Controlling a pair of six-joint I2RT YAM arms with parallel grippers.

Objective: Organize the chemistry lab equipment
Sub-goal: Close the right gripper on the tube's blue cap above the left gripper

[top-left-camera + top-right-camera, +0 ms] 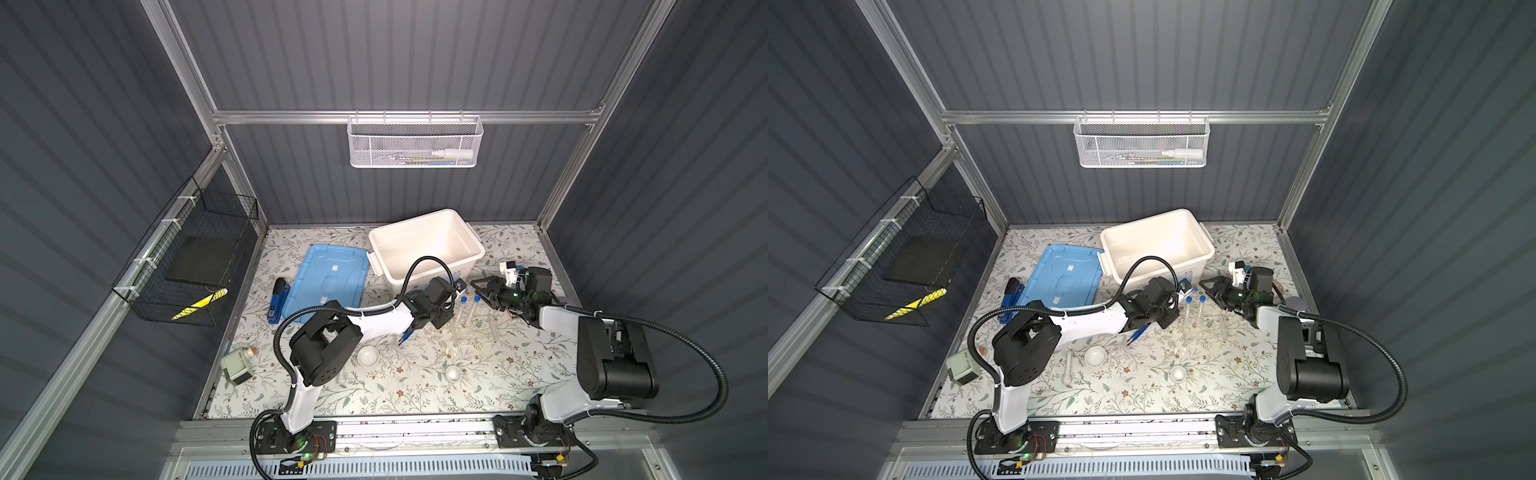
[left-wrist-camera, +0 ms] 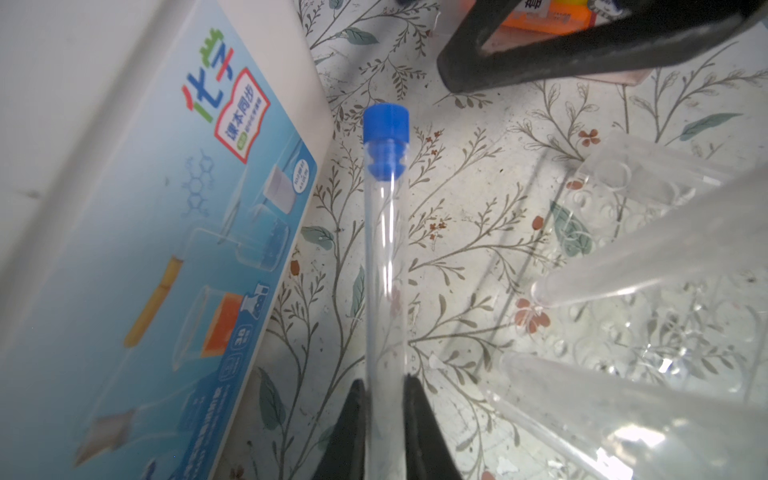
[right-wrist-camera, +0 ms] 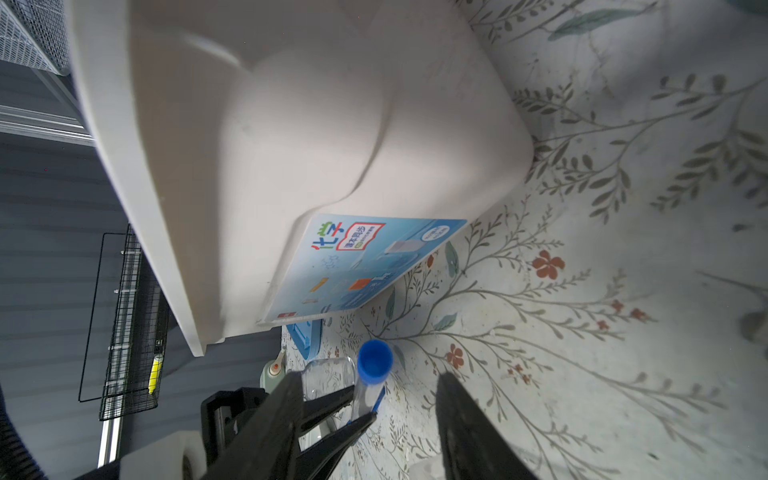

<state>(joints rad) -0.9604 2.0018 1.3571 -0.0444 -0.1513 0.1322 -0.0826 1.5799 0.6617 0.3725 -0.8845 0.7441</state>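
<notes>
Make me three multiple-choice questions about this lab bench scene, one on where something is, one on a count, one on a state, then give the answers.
1. Where is the blue lid relative to the white bin?
A) clipped onto it
B) flat on the table beside it
C) inside it

2. How many small white bowls sit on the table?
A) none
B) four
C) two

3. What is the left gripper doing?
A) shut on a blue-capped test tube
B) open and empty
C) shut on a bowl

Answers:
1 B: both top views show the lid lying next to the open bin.
2 C: a top view shows one bowl and a second bowl to its right.
3 A: the left wrist view shows the tube clamped in its jaws.
</notes>
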